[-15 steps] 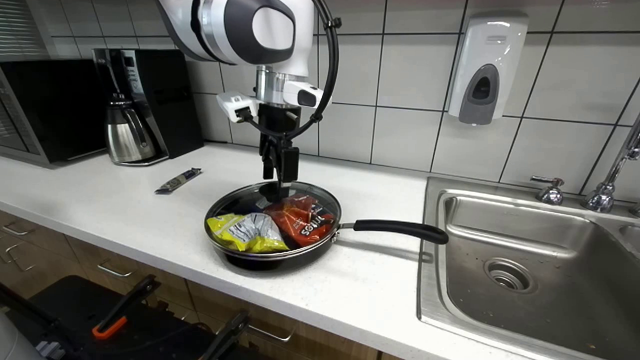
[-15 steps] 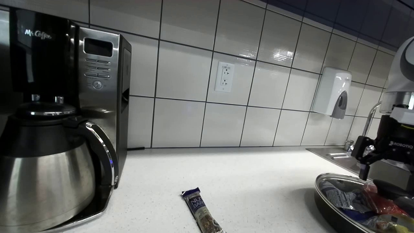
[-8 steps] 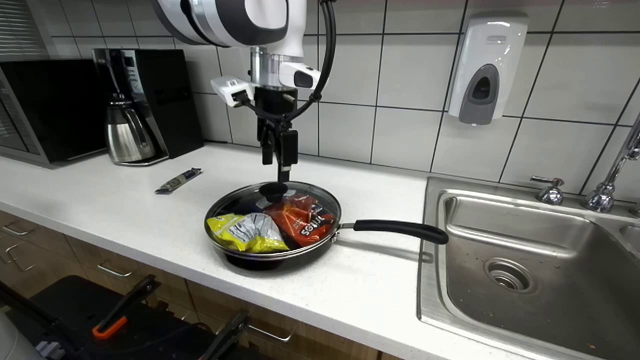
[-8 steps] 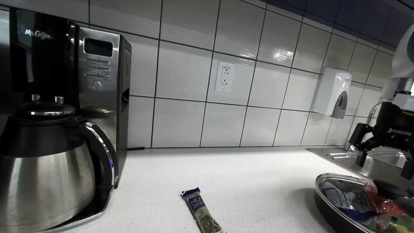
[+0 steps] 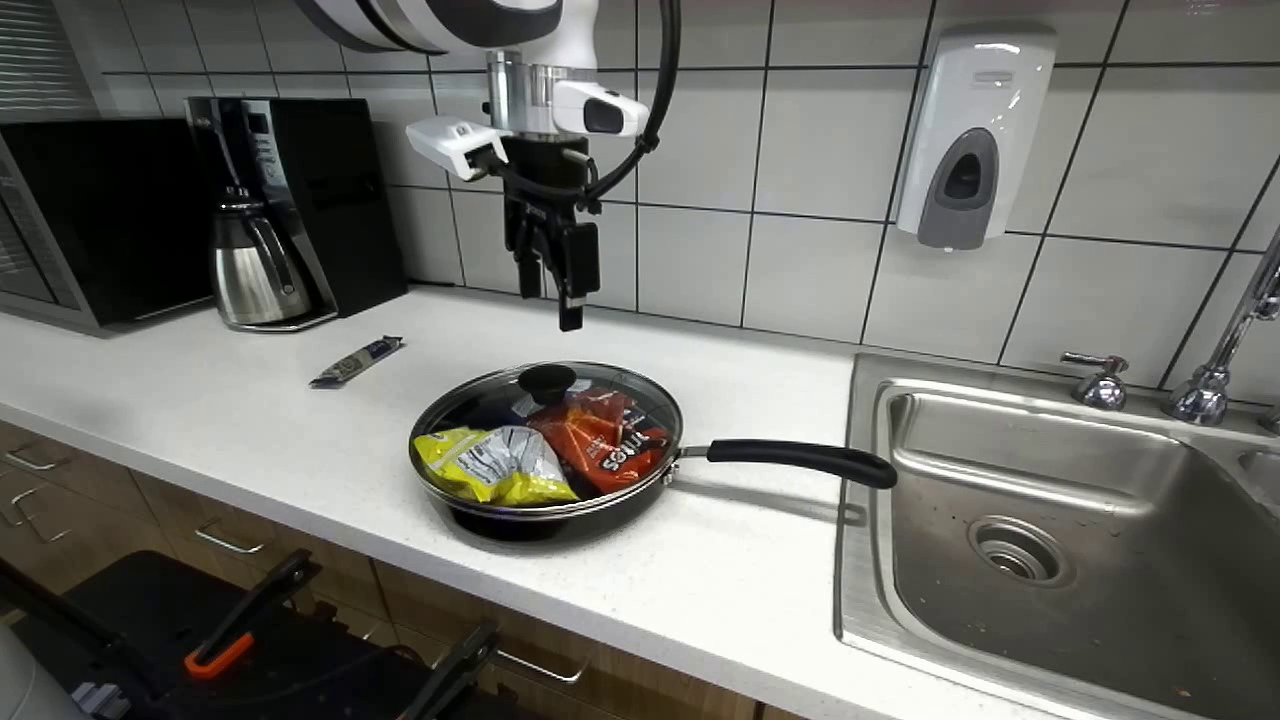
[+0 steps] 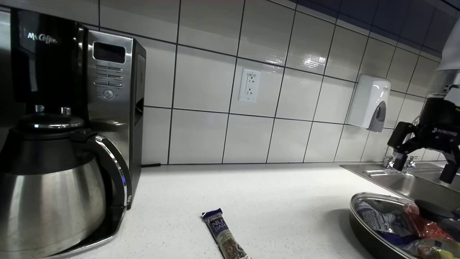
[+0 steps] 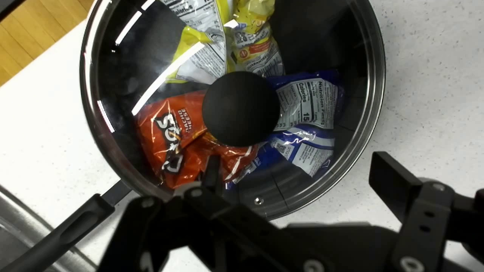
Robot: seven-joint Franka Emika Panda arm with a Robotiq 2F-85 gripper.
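My gripper [image 5: 550, 300] hangs above the covered pan with its fingers spread, and nothing is between them. In the wrist view the gripper [image 7: 298, 175] shows both fingers well apart. Below is a black frying pan [image 5: 545, 525] with a glass lid [image 5: 465, 410] seated on it. The lid's round black knob [image 7: 241, 108] is the nearest thing, apart from the fingers. Through the glass I see a red Doritos bag [image 7: 166, 136], a yellow bag [image 5: 495, 465] and a blue bag [image 7: 306, 143]. The pan's black handle [image 5: 800, 460] points toward the sink.
A nut bar [image 6: 226, 233] lies on the white counter [image 5: 250, 420]. The coffee maker [image 6: 111, 79] with its steel carafe [image 6: 54, 205] stands near the wall, beside a microwave [image 5: 90, 210]. The sink [image 5: 1020, 600] borders the counter, with a soap dispenser [image 5: 975, 140] on the tiles.
The gripper has risen from around the lid's knob to a height above it, its fingers staying apart. The lid, pan and bags have not moved.
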